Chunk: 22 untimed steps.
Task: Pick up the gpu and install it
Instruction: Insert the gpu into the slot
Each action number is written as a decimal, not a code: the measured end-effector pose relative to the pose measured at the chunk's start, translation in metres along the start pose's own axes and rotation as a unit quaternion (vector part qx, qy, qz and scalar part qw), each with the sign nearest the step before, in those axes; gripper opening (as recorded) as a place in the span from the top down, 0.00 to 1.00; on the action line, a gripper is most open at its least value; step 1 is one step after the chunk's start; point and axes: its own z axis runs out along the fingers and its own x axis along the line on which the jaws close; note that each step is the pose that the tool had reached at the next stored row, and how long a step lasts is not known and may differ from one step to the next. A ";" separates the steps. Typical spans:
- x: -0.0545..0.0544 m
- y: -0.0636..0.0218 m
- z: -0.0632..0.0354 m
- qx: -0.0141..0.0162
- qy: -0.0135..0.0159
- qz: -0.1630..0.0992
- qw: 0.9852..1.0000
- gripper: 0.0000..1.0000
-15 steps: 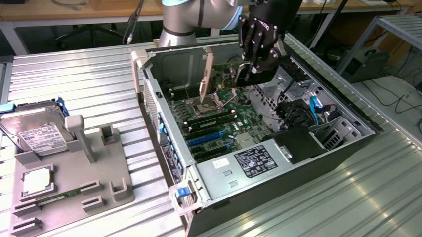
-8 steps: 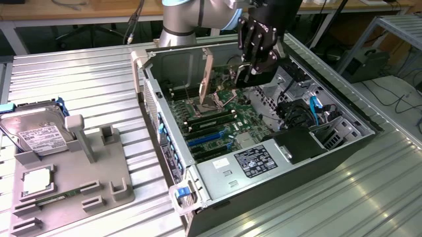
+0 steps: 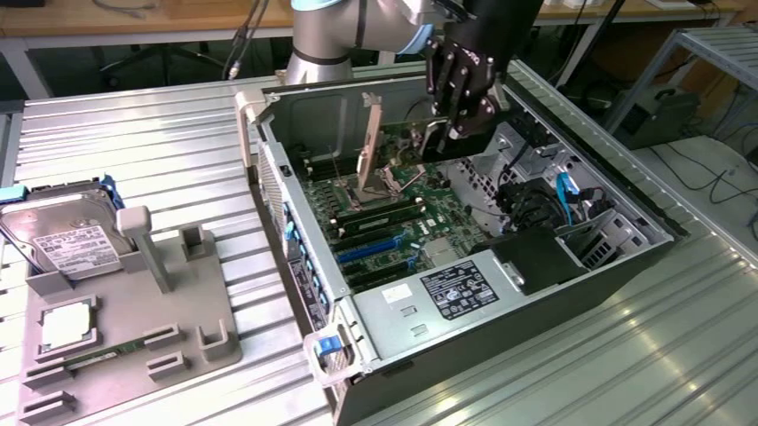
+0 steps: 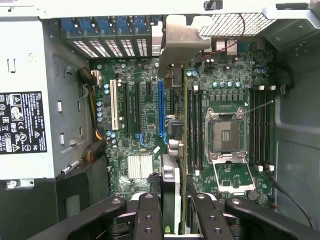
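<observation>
The gpu [image 4: 174,172] is seen edge-on in the wrist view, a thin dark board with its silver bracket [image 4: 181,42] at the far end. My gripper [image 4: 174,220] is shut on it, one finger [image 4: 148,216] on each side. The card hangs above the motherboard [image 4: 140,125] inside the open computer case [image 3: 296,266], over the strip between the blue slot [image 4: 161,107] and the memory slots [image 4: 196,125]. In the exterior view my gripper [image 3: 456,120] hovers over the upper part of the case with the gpu [image 3: 406,142] sticking out toward the exterior view's left.
The CPU socket [image 4: 225,135] stands open beside the card. A power supply [image 3: 450,293] fills the case's near end, with blue cables [image 3: 563,191] at the exterior view's right. Outside, a grey fixture [image 3: 130,346] holds a hard drive [image 3: 71,244] and a CPU chip [image 3: 69,324].
</observation>
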 end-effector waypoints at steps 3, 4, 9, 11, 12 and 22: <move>0.000 0.0000 0.0019 0.000 0.000 0.000 1.000 0.72; 0.000 0.0002 0.0023 0.000 0.000 0.000 1.000 0.72; 0.000 0.0003 0.0033 0.000 0.000 0.001 1.000 0.72; 0.000 0.0003 0.0038 0.000 0.000 0.004 1.000 0.72; 0.000 0.0003 0.0041 0.000 0.000 0.004 1.000 0.72; 0.000 0.0003 0.0118 0.000 0.000 0.004 1.000 0.72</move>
